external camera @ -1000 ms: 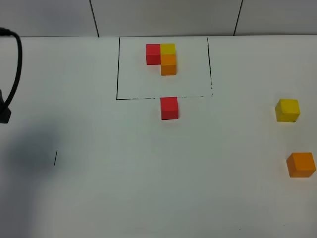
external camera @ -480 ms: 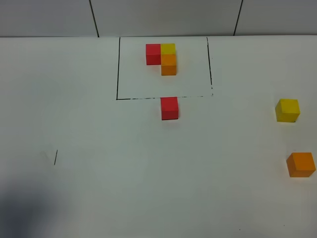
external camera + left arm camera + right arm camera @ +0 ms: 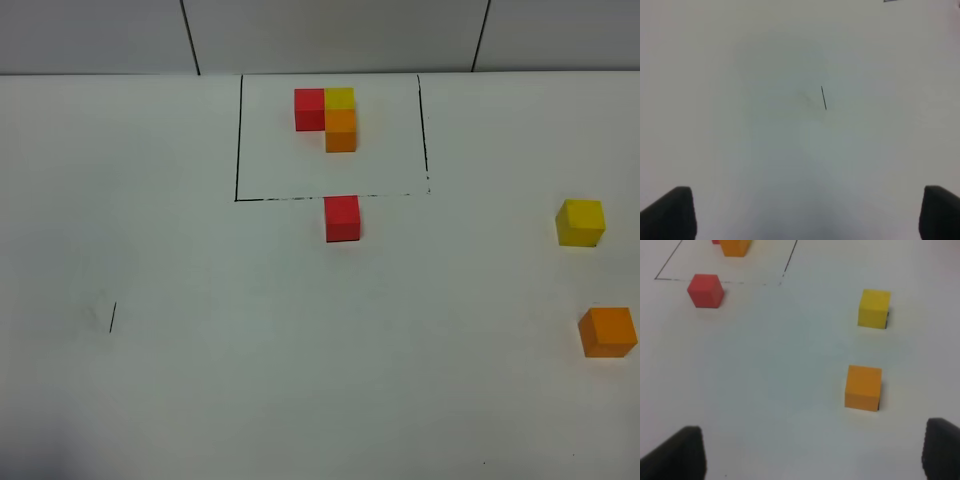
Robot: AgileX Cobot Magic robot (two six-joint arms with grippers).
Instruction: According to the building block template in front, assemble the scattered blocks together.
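The building block template (image 3: 330,118), an L of small red, yellow and orange cubes, sits inside a black-lined rectangle (image 3: 238,140) at the back. A loose red cube (image 3: 342,218) lies just in front of that rectangle. A loose yellow cube (image 3: 581,222) and a loose orange cube (image 3: 608,332) lie far right. The right wrist view shows the red (image 3: 705,290), yellow (image 3: 874,308) and orange (image 3: 863,387) cubes ahead of my open, empty right gripper (image 3: 812,452). My left gripper (image 3: 805,212) is open and empty over bare table. Neither gripper shows in the exterior view.
The white table (image 3: 300,380) has a short black mark (image 3: 112,316) at the left, which also shows in the left wrist view (image 3: 823,97). A pale wall with dark seams (image 3: 190,35) runs behind the table.
The left arm and its black cable have left the exterior view at the left edge, and its shadow has slid off to the lower left. The cubes have not moved.
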